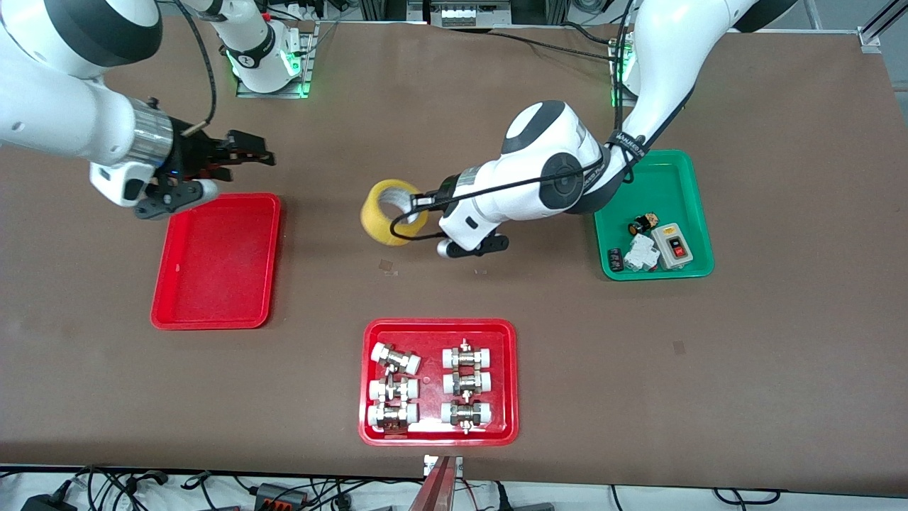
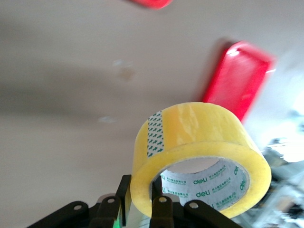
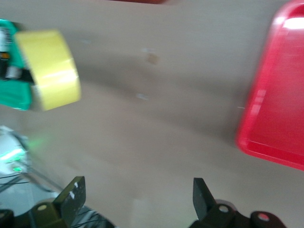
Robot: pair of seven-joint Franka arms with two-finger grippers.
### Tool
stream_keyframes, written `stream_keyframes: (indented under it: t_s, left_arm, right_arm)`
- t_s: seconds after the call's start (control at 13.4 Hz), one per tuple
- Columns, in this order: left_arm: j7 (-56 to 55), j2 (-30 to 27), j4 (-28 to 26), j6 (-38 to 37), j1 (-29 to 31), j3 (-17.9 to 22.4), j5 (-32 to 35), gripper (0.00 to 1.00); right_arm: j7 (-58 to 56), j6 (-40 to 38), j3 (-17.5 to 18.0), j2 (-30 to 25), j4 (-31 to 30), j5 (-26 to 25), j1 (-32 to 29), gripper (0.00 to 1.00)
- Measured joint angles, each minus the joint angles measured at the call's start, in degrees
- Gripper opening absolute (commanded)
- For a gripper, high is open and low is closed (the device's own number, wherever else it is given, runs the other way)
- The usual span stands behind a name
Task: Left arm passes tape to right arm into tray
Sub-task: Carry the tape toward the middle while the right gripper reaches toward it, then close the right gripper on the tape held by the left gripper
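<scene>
The tape (image 1: 392, 211), a wide yellow roll, is held up over the middle of the table by my left gripper (image 1: 420, 204), which is shut on its wall. In the left wrist view the roll (image 2: 199, 149) fills the foreground, one finger (image 2: 162, 205) inside the hole and one outside. My right gripper (image 1: 259, 151) is open and empty, up over the table just above the red tray's (image 1: 216, 261) edge nearest the robots. In the right wrist view the open fingers (image 3: 204, 197) frame bare table, with the tape (image 3: 50, 69) and the tray (image 3: 278, 90) in sight.
A second red tray (image 1: 438, 382) with white-capped pipe fittings lies near the front camera. A green tray (image 1: 656, 213) with small electrical parts lies toward the left arm's end. The left arm's elbow hangs over the table beside the green tray.
</scene>
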Motion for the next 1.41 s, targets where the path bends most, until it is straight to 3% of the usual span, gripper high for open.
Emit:
stream_keyframes:
  t_s: [0.22,0.52,0.82,1.04,1.41]
  left_arm:
    - [3.34,0.27,1.07,8.46,-2.22,-0.02,-7.47,0.0]
    - [3.7,0.52,1.16,10.34,-2.91,0.04,-9.29,0.0]
    - [3.79,0.78,1.54,10.37,-2.84,0.05,-9.84,0.0]
    - [3.79,0.78,1.63,10.37,-2.8,0.06,-9.85,0.0]
    - [3.8,0.78,1.75,10.38,-2.53,0.06,-9.85,0.0]
  right_arm:
    - [-1.4,1.72,-0.04,0.76,0.56,5.8,0.26,1.0]
    - [-6.35,6.18,-0.08,3.91,1.49,13.25,0.28,1.0]
    - [-9.21,11.7,-0.07,5.41,2.92,14.34,1.07,1.0]
    - [-12.39,12.37,-0.17,6.32,2.92,17.89,1.17,1.0]
    - [-13.83,12.77,-0.22,7.52,2.92,18.75,1.19,1.0]
